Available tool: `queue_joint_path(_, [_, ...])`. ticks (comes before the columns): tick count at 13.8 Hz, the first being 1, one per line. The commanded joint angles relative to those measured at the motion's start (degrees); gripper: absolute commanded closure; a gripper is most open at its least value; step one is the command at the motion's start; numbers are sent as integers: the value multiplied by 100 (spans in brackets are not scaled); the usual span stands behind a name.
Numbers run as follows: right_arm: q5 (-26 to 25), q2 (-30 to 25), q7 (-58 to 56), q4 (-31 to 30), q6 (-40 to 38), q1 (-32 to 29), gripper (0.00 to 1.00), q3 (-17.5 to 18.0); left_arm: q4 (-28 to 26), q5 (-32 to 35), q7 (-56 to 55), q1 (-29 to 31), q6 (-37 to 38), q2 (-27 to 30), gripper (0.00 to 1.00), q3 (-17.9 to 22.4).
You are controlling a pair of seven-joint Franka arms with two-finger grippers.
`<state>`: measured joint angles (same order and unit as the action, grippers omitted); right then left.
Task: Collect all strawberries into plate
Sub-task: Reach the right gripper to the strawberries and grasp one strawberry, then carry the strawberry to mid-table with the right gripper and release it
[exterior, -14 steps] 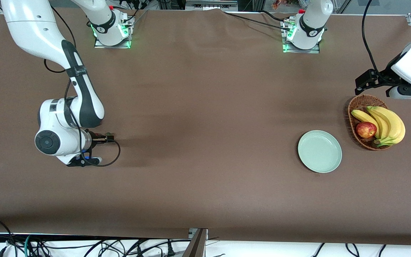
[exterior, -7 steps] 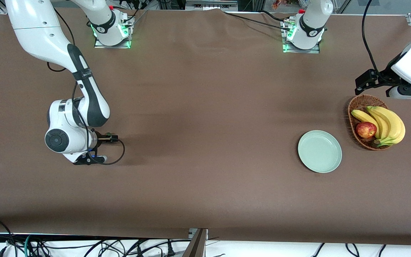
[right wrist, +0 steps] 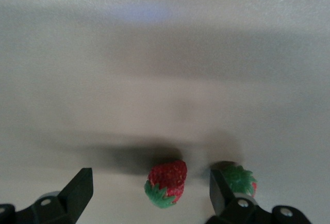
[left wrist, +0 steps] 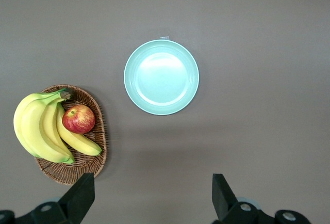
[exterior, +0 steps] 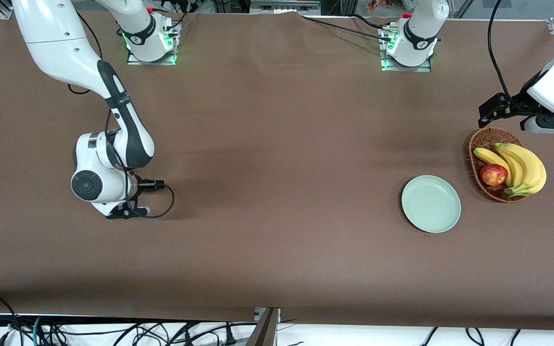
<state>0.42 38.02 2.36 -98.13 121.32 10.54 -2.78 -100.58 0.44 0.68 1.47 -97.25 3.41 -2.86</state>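
Observation:
In the right wrist view one strawberry (right wrist: 166, 184) lies on the table between the open fingers of my right gripper (right wrist: 149, 199). A second strawberry (right wrist: 242, 180) lies just outside one finger, which partly hides it. In the front view the right gripper (exterior: 122, 213) hangs low over the table at the right arm's end, and the arm hides the berries. A third berry is out of view. The mint-green plate (exterior: 431, 203) is empty near the left arm's end. My left gripper (left wrist: 153, 203) waits open and empty high above the plate (left wrist: 161, 77) and basket.
A wicker basket (exterior: 480, 144) with bananas (exterior: 522, 166) and a red-yellow apple (exterior: 493, 174) stands beside the plate, toward the left arm's end. It also shows in the left wrist view (left wrist: 85, 170). Cables hang along the table's front edge.
My right arm has shifted a little toward the left arm's end of the table, staying low. The left arm, plate and basket have not moved.

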Motion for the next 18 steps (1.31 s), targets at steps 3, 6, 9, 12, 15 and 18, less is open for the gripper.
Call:
queue_joint_path(3, [98,-49,80,-197,120,1,11,14,64,-105,29,37,84,2,0,-12])
queue_joint_path(6, [98,-49,107,-259,103,18,48,14,64,-105,29,37,84,2,0,-12])
queue_joint_path(9, [98,-57,107,-268,50,18,83,14,73,-105,2,29,84,2,0,-39])
queue_joint_path(12, [98,-101,98,-76,-90,62,96,233,65,-105,11,37,84,2,0,-30])
queue_joint_path(15, [90,-66,1041,311,-319,272,96,628,73,-105,2,29,84,2,0,-30])
queue_joint_path(18, [159,188,2511,802,-188,903,96,770,73,-105,2,37,84,2,0,-30])
